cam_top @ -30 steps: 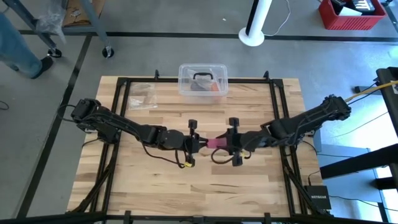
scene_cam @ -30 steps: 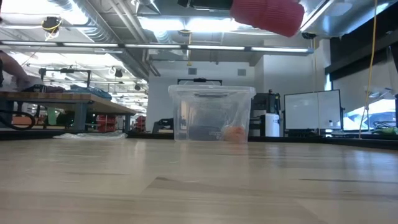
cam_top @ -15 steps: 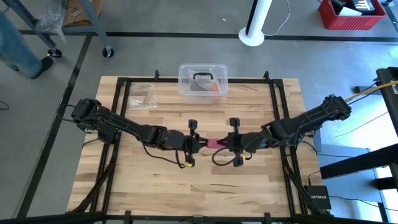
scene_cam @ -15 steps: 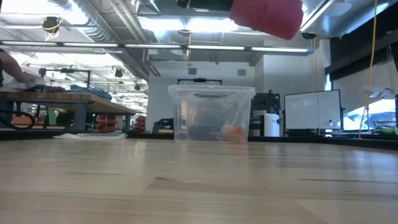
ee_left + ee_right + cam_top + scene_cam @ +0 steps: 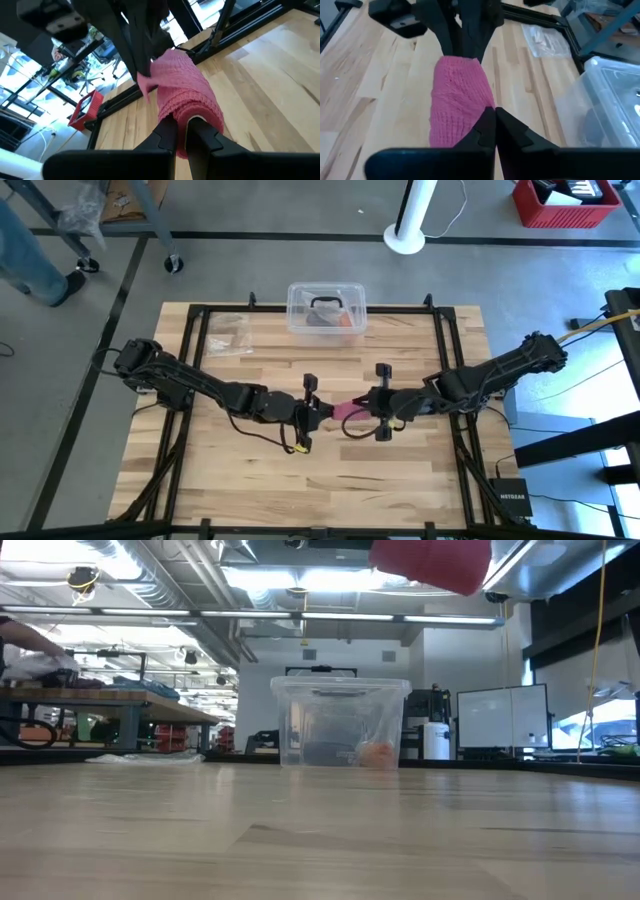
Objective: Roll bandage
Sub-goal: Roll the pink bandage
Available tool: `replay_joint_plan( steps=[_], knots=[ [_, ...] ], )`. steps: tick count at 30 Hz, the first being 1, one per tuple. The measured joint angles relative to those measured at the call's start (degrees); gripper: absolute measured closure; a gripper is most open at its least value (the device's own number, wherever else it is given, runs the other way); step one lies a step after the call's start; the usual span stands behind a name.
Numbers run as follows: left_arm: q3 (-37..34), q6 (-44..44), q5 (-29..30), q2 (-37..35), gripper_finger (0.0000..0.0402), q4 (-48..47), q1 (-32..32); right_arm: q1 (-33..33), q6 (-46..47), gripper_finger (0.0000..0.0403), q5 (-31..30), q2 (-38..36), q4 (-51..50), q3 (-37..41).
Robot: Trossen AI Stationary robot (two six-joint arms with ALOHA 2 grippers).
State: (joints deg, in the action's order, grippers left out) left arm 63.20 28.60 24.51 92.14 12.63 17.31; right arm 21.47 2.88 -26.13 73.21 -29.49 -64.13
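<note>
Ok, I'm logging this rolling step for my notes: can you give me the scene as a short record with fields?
bandage: pink roll, held in the air above the table, between both grippers
left gripper: shut on one end of the roll
right gripper: shut on a loose flap at the roll's side
box: clear, black handle, at the table's far edge, apart from the arms
bag: small clear one, beside the box, on the left arm's side
</note>
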Motion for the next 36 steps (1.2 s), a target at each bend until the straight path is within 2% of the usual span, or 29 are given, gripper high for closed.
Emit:
replay_joint_plan(
  steps=[4, 7, 15, 19, 25, 30, 36],
  knots=[
    [0.00, 0.36, -0.13, 0.00, 0.0389, -0.52, 0.07, -0.24, -0.16, 0.0384, -1.00, 2.26, 0.61, 0.05],
    [-0.02, 0.30, -0.16, 0.02, 0.0389, -0.62, -0.01, -0.24, -0.61, 0.0363, -1.83, 3.52, 1.85, 0.07],
    [-0.04, -0.51, -0.46, 0.00, 0.0389, -1.09, -0.01, -0.24, 0.15, 0.0244, -4.26, 4.17, 2.32, 0.07],
    [-0.04, -0.44, -0.74, 0.00, 0.0389, -1.32, 0.03, -0.28, 0.51, 0.0207, -2.66, 4.68, 2.55, 0.10],
    [-0.09, -0.70, -0.33, 0.02, 0.0389, -1.29, -0.03, -0.13, -0.90, 0.0194, -5.73, 4.14, 1.79, -1.34],
    [-0.08, -0.70, -0.39, 0.02, 0.0389, -1.35, 0.01, -0.14, -1.73, 0.0194, -2.63, 4.22, 1.25, -2.61],
    [-0.07, -1.20, -0.37, 0.02, 0.0389, -1.49, -0.03, -0.15, -1.13, 0.0194, -3.01, 4.35, -2.27, -2.66]
  ],
)
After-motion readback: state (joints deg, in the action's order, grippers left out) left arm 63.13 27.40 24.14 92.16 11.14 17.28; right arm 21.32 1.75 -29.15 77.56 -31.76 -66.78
